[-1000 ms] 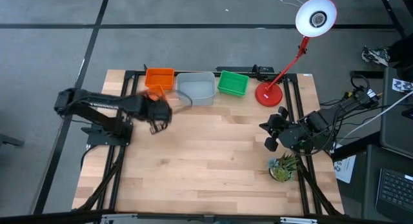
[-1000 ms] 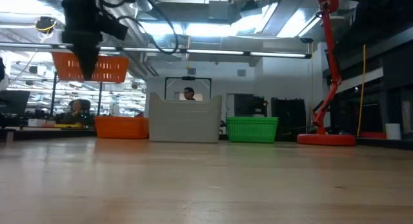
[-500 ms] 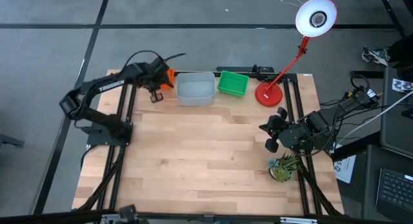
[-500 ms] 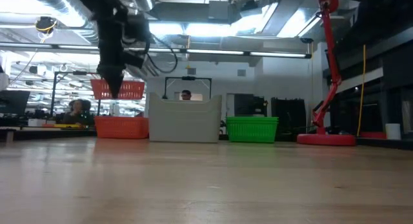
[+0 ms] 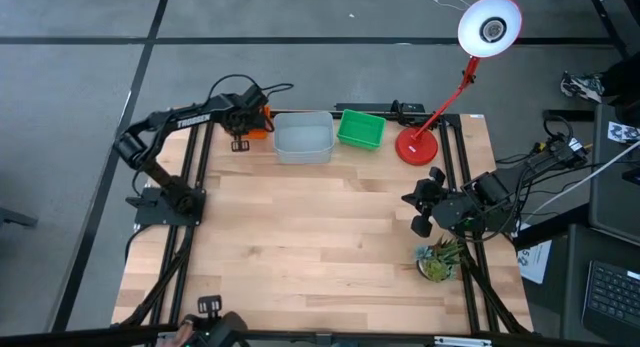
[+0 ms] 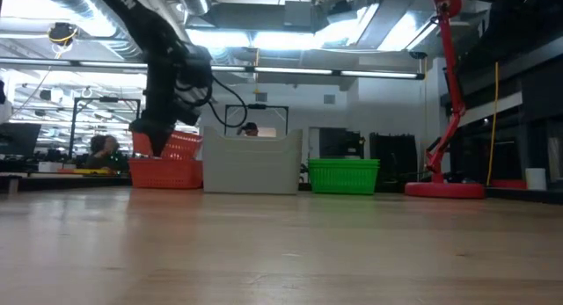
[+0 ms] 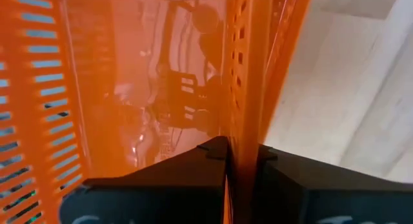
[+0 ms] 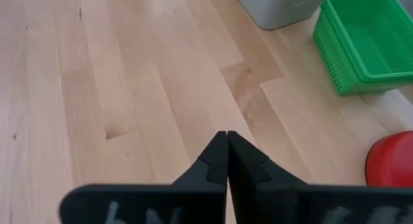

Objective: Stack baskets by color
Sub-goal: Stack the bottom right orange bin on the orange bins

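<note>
The left gripper [image 7: 242, 156] pinches an orange basket's wall [image 7: 248, 82], tilting it onto the orange stack [image 6: 165, 173] (right gripper [image 8: 226, 146] closed, empty).

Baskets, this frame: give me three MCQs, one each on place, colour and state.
1. Where do the baskets sit?
A. far table edge
B. table centre
C. on the floor

2. What colour is the basket in the left end effector?
A. green
B. grey
C. orange

3. What state is the right end effector in?
A. open
B. shut, empty
C. shut on a basket

Answers:
1 A: the grey stack and green stack line the far edge.
2 C: its fingers pinch an orange wall.
3 B: its fingers meet over bare table.
</note>
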Available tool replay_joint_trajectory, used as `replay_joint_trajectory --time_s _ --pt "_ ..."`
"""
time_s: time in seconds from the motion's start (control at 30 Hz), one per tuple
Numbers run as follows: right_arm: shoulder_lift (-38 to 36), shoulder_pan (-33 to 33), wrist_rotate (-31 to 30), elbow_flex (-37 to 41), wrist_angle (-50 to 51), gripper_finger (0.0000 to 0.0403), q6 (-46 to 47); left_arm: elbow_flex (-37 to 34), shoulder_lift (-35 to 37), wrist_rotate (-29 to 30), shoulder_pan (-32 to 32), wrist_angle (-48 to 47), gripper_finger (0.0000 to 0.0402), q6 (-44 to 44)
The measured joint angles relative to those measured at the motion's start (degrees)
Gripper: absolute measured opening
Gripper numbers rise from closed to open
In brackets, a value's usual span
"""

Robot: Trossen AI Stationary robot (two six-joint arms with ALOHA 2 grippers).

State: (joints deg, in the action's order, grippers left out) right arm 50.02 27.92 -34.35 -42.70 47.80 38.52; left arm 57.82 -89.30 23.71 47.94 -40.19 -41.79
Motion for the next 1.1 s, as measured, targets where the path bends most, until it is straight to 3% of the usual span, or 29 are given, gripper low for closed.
replay_joint_trajectory --time_s 0.4,0.7,0.87,1.1 --pt "0.00 0.00 0.07 0.00 0.03 0.0000 0.21 0.00 -0.66 2.08 -0.21 0.17 0.0015 -2.40" --pt "0.00 0.00 0.13 0.00 0.03 0.0000 1.53 0.00 -0.66 2.49 -2.63 0.17 0.0057 -5.32" --pt "0.00 0.00 1.13 0.00 0.07 0.0000 1.57 0.21 -0.66 7.01 -4.42 -0.11 0.0083 -5.06" --pt "0.00 0.00 1.50 0.00 0.08 0.0000 1.72 6.96 -0.64 9.68 -8.45 -4.90 0.0088 -0.68"
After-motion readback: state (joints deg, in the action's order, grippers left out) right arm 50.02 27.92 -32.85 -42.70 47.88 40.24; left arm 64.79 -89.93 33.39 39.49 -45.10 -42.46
